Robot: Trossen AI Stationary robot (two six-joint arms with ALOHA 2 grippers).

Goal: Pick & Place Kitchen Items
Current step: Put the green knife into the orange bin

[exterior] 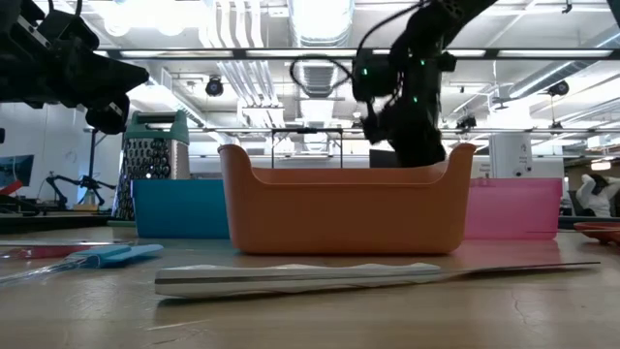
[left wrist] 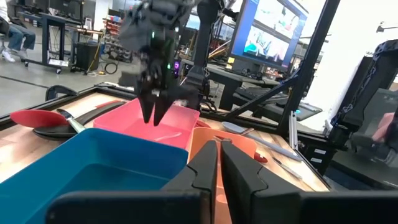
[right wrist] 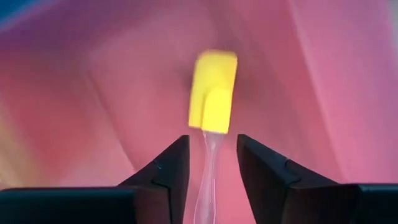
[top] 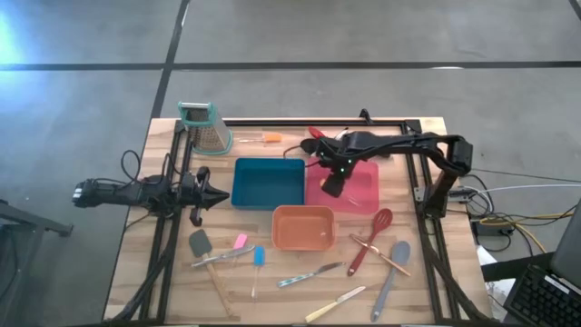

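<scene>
Here the right claw (right wrist: 212,163) hung over the pink tray (top: 365,188), its two dark fingers spread apart with a gap on each side of the clear handle of a small spatula (right wrist: 212,93). The spatula's flat yellow head, soft-looking and rectangular, lay on the smooth pink floor of the tray. The left claw (left wrist: 219,163) waited at the left side of the wooden tabletop (top: 427,300), fingers pressed together and empty, beside the blue tray (top: 267,183).
</scene>
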